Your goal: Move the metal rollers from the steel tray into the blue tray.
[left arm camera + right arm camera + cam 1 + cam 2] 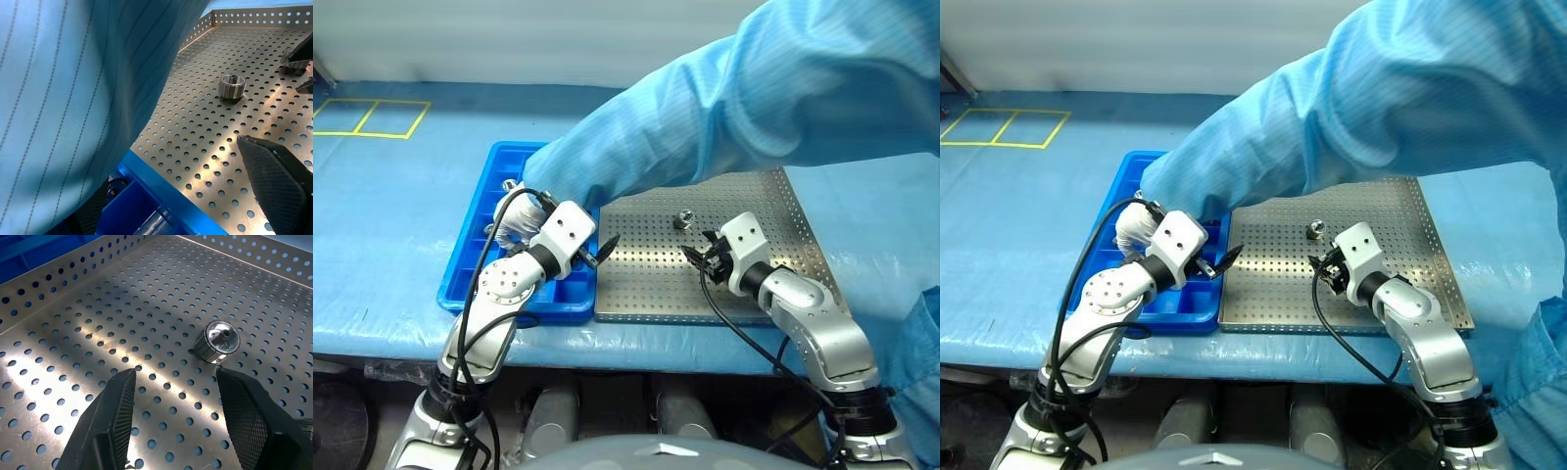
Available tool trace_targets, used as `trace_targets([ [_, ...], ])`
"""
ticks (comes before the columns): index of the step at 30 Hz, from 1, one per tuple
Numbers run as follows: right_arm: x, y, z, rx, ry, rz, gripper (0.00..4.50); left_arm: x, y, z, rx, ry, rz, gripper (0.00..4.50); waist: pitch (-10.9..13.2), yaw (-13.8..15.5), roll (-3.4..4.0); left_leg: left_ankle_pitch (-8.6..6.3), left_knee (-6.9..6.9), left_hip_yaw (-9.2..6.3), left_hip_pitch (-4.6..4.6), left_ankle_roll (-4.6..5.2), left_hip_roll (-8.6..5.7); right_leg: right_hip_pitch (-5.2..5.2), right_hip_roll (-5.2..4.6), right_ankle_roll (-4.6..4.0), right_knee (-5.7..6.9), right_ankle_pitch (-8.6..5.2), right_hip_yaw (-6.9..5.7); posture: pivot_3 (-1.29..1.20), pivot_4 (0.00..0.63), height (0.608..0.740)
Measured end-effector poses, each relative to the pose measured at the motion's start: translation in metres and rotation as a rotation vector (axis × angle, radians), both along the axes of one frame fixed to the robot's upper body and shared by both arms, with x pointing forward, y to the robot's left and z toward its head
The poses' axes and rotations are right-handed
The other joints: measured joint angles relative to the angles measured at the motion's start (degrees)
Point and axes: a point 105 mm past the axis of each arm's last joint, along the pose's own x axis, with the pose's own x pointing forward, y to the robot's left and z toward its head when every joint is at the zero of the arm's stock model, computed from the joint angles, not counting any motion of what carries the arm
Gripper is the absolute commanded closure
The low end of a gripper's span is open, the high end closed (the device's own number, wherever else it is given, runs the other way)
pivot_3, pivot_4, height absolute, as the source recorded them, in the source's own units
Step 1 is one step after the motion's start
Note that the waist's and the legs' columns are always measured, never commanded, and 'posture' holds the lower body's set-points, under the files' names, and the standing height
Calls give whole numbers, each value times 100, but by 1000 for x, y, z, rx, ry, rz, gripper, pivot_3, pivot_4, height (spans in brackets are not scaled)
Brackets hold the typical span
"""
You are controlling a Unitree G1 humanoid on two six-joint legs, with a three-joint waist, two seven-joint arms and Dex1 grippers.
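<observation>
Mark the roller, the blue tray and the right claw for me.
roller (217, 342): right wrist view, on its ribbed side below the top face.
blue tray (505, 157): left eye view, far left corner of its rim.
right claw (175, 396): right wrist view, midway between the open fingertips.

Blue tray (470, 279) left of & touching steel tray (783, 284); one roller (683, 219) on steel tray floor.

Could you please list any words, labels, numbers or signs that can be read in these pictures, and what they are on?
None: no readable text on the blue tray, the steel tray, the metal roller or the person's sleeve.
</observation>
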Motion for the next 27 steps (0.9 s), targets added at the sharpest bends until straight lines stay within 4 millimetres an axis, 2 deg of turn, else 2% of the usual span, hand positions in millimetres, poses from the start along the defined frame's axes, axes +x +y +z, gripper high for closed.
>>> trace_targets([
  [19,5,2,3,7,-16,-10,1746,1,2,0,3,-3,11,88,0,0,0,0,0,0,0,0,0,0,0,0,0,0,0,111,150,740],
  [27,7,1,-2,16,1,-30,1746,3,5,2,-7,-11,35,88,0,1,0,0,0,0,0,0,0,0,0,0,0,0,0,116,150,740],
])
